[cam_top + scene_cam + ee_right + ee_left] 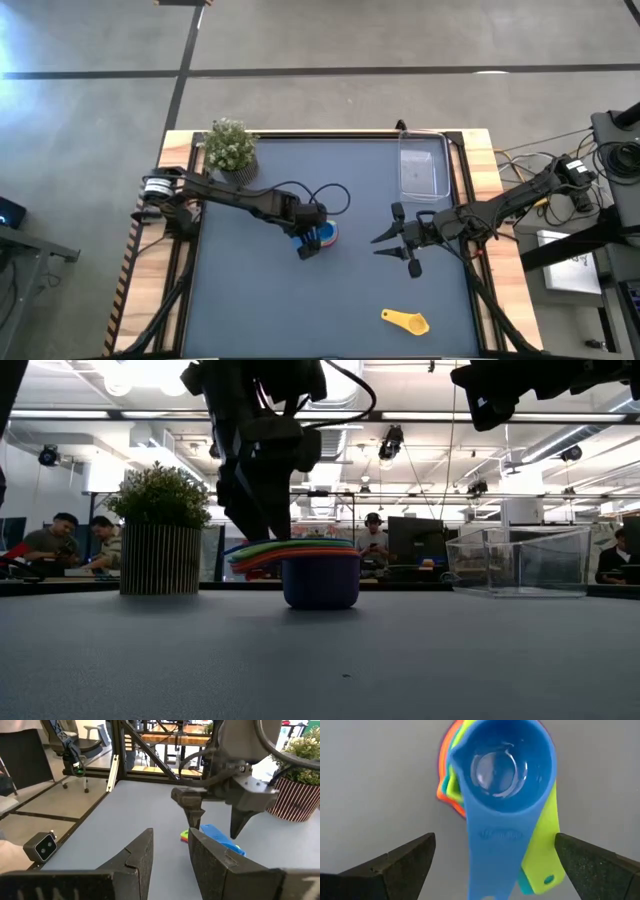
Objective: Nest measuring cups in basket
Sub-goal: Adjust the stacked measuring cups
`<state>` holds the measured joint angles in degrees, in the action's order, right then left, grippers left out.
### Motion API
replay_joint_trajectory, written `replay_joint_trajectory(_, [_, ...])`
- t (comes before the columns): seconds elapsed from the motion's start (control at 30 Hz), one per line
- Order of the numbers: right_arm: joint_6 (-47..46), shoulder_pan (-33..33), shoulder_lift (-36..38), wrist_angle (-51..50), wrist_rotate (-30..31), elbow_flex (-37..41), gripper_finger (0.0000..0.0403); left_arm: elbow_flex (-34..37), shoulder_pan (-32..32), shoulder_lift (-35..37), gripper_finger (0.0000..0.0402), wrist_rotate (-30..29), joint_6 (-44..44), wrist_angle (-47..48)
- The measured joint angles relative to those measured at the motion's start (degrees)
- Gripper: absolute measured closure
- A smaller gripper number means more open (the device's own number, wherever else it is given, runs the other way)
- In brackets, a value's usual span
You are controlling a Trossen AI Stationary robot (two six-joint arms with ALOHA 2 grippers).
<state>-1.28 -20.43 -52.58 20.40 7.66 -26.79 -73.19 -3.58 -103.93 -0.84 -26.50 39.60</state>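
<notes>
Several measuring cups sit nested in one stack (324, 235) at mid-table, bottom cup on the table (320, 584). A blue cup (502, 765) is on top, and green, orange and red handles fan out beneath it. My left gripper (308, 245) hangs open over the stack's handles, one finger on each side of the blue handle (492, 850), apart from it. The yellow cup (405, 320) lies alone near the table's near edge. The clear basket (423, 165) stands at the far right. My right gripper (383, 244) is open, right of the stack, holding nothing.
A small potted plant (230, 147) stands at the far left corner, behind my left arm. The basket (520, 560) has nothing in it. Bare table lies between the stack and the yellow cup. People sit in the room beyond the far edge.
</notes>
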Motion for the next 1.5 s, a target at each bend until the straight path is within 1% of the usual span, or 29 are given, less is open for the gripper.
replay_joint_trajectory(0.2, [0.02,0.0,0.0,-0.04,0.0,0.0,0.0291,-0.02,-0.27,-2.29,0.001,0.02,-1.16,0.28])
replay_joint_trajectory(0.47, [0.02,0.0,0.0,-0.04,0.0,0.0,0.0291,-0.02,-0.28,-2.35,0.001,0.19,-1.99,0.27])
replay_joint_trajectory(0.6, [0.25,0.0,0.0,-0.04,0.0,0.0,0.0291,-1.55,-0.64,-2.21,0.001,3.8,-4.3,-0.1])
replay_joint_trajectory(0.73, [0.37,0.07,0.0,-0.04,0.02,0.0,0.0291,-3.56,-1.65,-2.13,0.001,4.28,-4.83,0.01])
replay_joint_trajectory(0.9, [-0.17,0.07,0.0,-0.04,0.02,0.0,0.0291,-5.13,-2.1,-2.44,0.001,2.93,-6.06,0.76])
replay_joint_trajectory(1.07, [-0.17,0.07,0.0,-0.02,0.08,0.0,0.0291,-5.2,-2.11,-2.54,0.001,2.61,-6.55,0.87])
replay_joint_trajectory(1.23, [-0.2,0.07,0.0,-0.41,3.03,0.0,0.0291,-5.2,-2.11,-2.54,0.001,1.29,-7.26,0.87])
replay_joint_trajectory(1.5, [-0.2,0.07,0.0,-0.46,3.13,0.0,0.0291,-5.18,-2.11,-2.54,0.001,-1.02,-9.87,0.78])
